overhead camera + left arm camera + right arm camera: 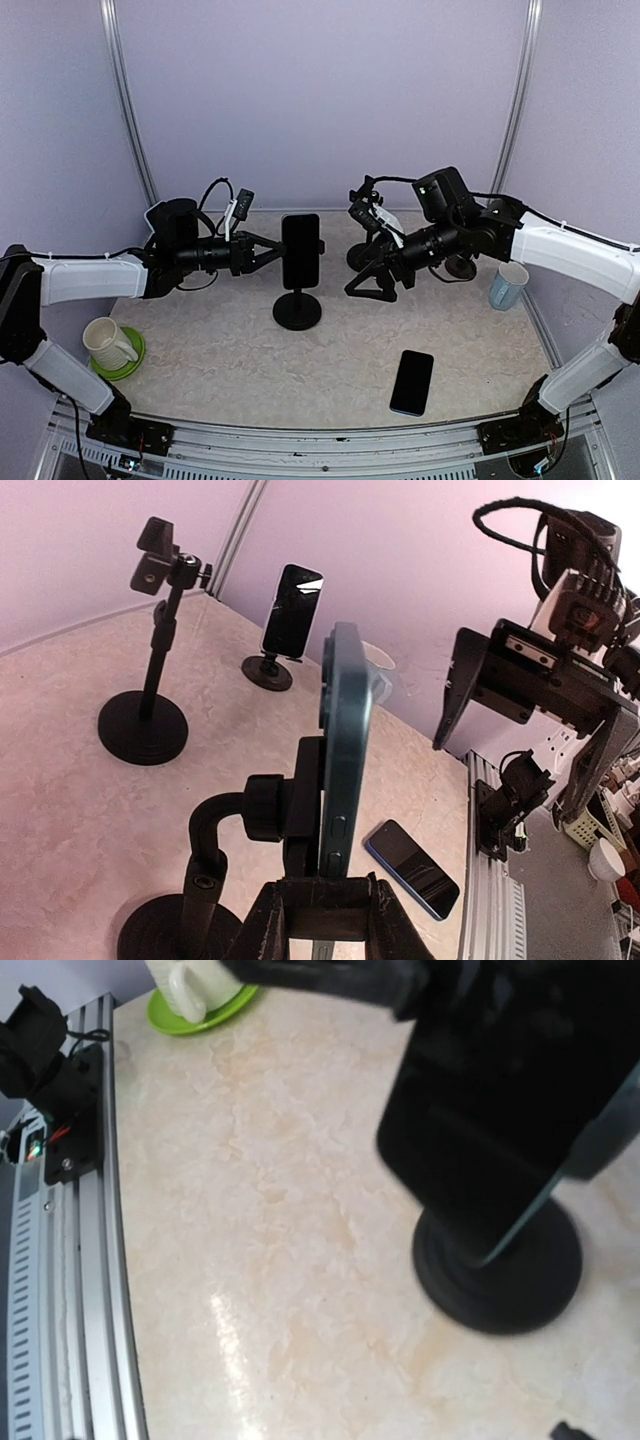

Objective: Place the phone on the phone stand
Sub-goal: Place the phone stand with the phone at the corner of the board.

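The phone (300,250) stands upright in the clamp of the phone stand (297,310) at the middle of the counter (200,400). It is seen edge-on in the left wrist view (342,750).

There are three phones in all. A second phone (412,382) lies flat and screen up near the front rail. A third phone (292,610) leans on a small stand (268,672) at the back.

There are three stands: the two that bear phones and an empty stand (145,725) with a bare head. There are two cups, a white mug (105,340) on a green saucer (135,362) at the left and a pale blue cup (508,285) at the right.

The left claw (275,252) is level with the phone's left edge. Its fingers (262,920) are closed, one to each side of that edge. They grip it.

The right claw (368,278) hangs to the right of the phone and apart from it, spread wide and holding nothing. Its wrist view looks down on the dark, blurred phone and the round stand base.
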`<state>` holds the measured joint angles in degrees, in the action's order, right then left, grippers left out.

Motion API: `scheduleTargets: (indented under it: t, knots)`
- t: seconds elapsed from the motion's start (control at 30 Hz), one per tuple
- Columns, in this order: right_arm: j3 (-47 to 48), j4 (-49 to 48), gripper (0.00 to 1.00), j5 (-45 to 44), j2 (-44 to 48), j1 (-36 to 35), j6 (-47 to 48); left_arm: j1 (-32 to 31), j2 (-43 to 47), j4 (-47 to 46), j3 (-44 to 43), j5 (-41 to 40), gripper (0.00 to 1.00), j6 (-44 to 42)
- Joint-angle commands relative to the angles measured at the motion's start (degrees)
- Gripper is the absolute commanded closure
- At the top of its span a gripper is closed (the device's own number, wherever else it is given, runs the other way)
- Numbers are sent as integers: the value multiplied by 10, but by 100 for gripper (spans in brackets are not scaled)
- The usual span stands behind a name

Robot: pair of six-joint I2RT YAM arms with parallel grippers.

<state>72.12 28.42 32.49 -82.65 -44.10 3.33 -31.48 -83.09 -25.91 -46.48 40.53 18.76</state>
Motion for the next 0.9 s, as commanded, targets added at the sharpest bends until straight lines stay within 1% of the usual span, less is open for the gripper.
scheduleTargets:
  t: [0.0,0.27,0.5,0.87]
  knots:
    - [-11,-20,0,-6,26,5,-3,28,-7,-71,-64,48,99,-19]
    - [-34,-26,0,-9,36,6,-4,58,-61,-78,-136,99,99,-36]
    - [-65,-34,0,-9,55,6,-10,98,-136,-126,-205,176,99,-6]
    - [-113,-40,0,-21,112,6,-10,145,-235,-137,-309,245,100,-1]
